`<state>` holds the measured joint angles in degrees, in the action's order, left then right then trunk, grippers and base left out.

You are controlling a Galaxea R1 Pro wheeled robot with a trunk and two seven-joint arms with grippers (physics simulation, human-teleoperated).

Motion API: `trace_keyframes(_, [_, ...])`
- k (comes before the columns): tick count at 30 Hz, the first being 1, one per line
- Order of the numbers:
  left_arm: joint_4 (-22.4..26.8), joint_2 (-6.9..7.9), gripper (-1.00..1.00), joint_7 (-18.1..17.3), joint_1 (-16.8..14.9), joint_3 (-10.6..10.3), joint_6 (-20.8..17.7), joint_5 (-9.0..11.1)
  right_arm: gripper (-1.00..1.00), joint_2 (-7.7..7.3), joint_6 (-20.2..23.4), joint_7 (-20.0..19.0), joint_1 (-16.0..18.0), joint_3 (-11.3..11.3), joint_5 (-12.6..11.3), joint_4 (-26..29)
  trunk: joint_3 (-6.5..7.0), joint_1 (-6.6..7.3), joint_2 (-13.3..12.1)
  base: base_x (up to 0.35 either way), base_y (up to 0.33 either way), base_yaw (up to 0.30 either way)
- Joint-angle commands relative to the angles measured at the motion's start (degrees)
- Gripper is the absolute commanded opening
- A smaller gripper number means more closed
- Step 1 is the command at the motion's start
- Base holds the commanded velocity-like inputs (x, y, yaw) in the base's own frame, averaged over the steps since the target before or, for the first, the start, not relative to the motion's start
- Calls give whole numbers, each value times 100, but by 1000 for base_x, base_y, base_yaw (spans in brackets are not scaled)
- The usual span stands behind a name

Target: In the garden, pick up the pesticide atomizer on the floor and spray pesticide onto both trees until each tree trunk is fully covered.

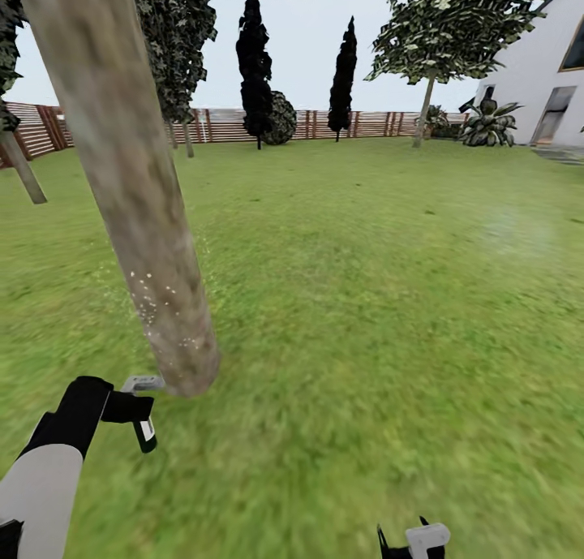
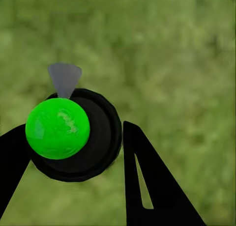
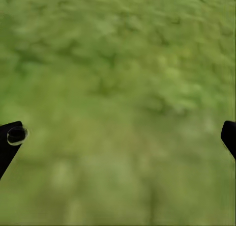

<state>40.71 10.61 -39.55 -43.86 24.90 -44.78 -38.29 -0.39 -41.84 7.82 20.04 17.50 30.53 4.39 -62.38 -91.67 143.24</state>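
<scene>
A thick, mottled grey-beige tree trunk point(image 1: 138, 202) leans across the left of the head view and meets the grass near its base. Whitish pesticide point(image 1: 150, 299) specks dot its lower part. My left gripper point(image 1: 128, 407) sits just short of the trunk's base, shut on the black pesticide atomizer point(image 1: 144, 429), whose grey trigger head points at the trunk. In the left wrist view the atomizer point(image 2: 101, 137) is held between the black fingers point(image 2: 147, 186) of the left gripper point(image 2: 73, 142). My right gripper point(image 1: 405, 543) hangs open over grass point(image 3: 118, 64), and the right gripper point(image 3: 118, 132) has nothing between its fingers.
A thinner leaning trunk point(image 1: 23, 169) stands at the far left. A pale-trunked tree point(image 1: 424, 109) grows near the white house point(image 1: 535, 88). Dark cypresses point(image 1: 255, 64) and a bush line the brown slat fence point(image 1: 227, 125). Open lawn point(image 1: 381, 299) stretches to the right.
</scene>
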Motion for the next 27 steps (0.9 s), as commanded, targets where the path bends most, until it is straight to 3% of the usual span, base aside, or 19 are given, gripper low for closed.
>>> trace_keyframes(1, [2,1,-100,-1,0,3,-3,6,100,-3,0,0,0,0,1,0,0,0,0,187,-134,64])
trace_keyframes(12, [0,-1,-100,-6,0,-6,-4,14,100,-5,0,0,0,4,7,0,0,0,0,13,-11,3])
trace_keyframes(18, [-2,-6,-100,-6,0,-9,0,14,100,-5,0,0,0,0,6,0,0,0,0,106,-219,3])
trace_keyframes(27, [5,-6,-100,-3,0,-12,5,14,100,0,2,0,0,0,6,0,0,0,0,115,-248,230])
